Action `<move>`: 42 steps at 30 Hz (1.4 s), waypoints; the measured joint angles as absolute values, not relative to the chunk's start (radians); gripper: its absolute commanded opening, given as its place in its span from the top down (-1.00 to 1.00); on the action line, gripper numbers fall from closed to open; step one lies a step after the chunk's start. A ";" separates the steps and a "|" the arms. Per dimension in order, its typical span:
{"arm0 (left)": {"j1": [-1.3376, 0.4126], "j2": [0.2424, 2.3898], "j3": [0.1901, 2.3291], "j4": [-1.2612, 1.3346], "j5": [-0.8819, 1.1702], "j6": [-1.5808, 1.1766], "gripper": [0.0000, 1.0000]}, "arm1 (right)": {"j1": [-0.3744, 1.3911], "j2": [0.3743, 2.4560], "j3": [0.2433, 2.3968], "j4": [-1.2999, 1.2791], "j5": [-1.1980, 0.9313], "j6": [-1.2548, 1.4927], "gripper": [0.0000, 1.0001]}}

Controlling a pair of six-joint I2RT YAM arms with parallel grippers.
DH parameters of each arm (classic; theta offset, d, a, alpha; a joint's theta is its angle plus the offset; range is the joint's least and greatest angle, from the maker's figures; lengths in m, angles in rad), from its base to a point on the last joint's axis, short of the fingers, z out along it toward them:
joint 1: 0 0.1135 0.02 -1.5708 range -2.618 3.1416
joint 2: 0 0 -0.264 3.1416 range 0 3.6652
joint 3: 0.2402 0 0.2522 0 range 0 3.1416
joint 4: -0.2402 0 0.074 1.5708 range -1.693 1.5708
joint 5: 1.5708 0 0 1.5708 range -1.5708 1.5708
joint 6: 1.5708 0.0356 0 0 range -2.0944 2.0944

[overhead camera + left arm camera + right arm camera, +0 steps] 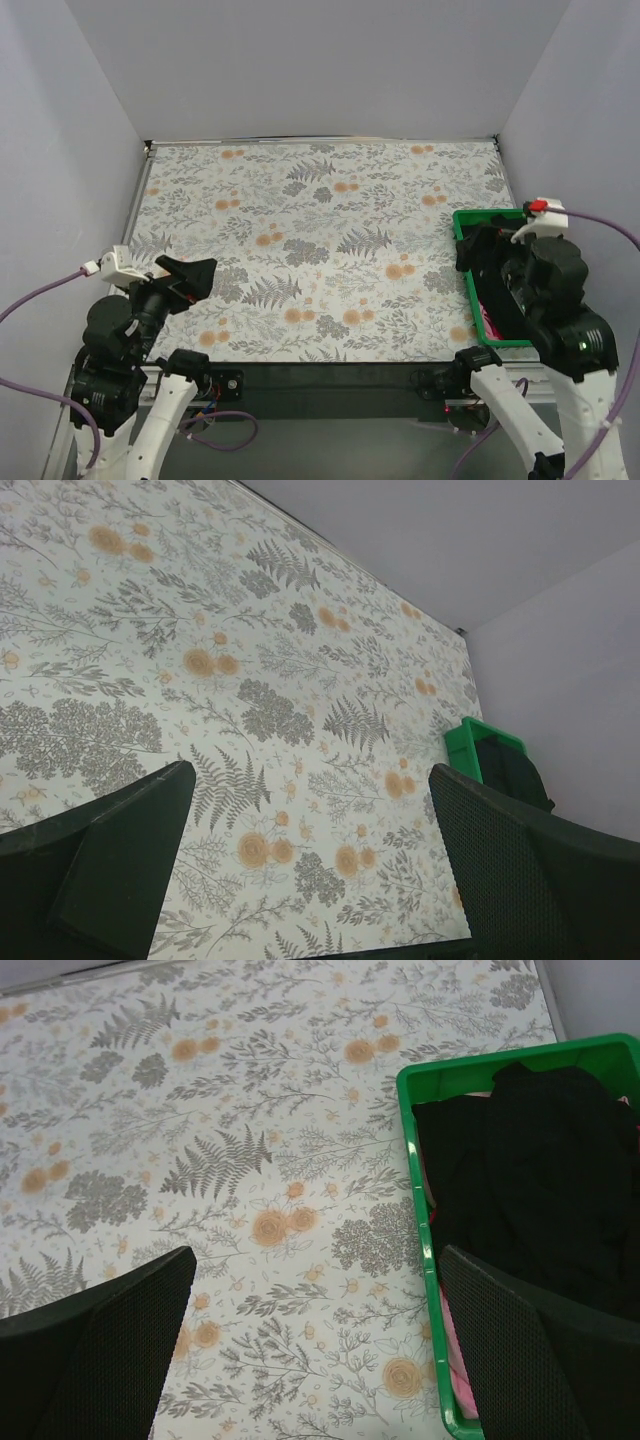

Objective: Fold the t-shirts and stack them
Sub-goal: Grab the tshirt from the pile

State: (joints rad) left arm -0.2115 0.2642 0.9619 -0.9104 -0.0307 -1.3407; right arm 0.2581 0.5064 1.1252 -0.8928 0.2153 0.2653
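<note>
1. The right gripper (318, 1260) hangs spread wide, holding nothing. The black t-shirt (540, 1170) lies just beyond its right finger in the green crate (415, 1190), over the pinkish-red t-shirt (455, 1360).
2. It should pinch only one raised black fold.
3. The left gripper (310, 775) is likewise spread and empty.
</note>
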 measured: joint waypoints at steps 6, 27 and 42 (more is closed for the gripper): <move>-0.212 0.374 0.886 -0.809 0.027 -1.333 -0.96 | 0.258 0.816 1.180 -0.882 0.337 0.300 -0.97; -0.260 0.456 0.643 -0.701 0.121 -1.380 -0.96 | -0.264 1.361 1.068 -0.601 0.332 0.345 -0.73; -0.260 0.593 0.638 -0.725 0.116 -1.391 -0.95 | -0.295 1.422 0.995 -0.513 0.291 0.290 0.97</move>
State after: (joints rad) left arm -0.2596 0.5930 0.6384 -0.7254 0.1158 -1.3911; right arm -0.2951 1.4216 0.9947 -0.5129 0.2913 0.2905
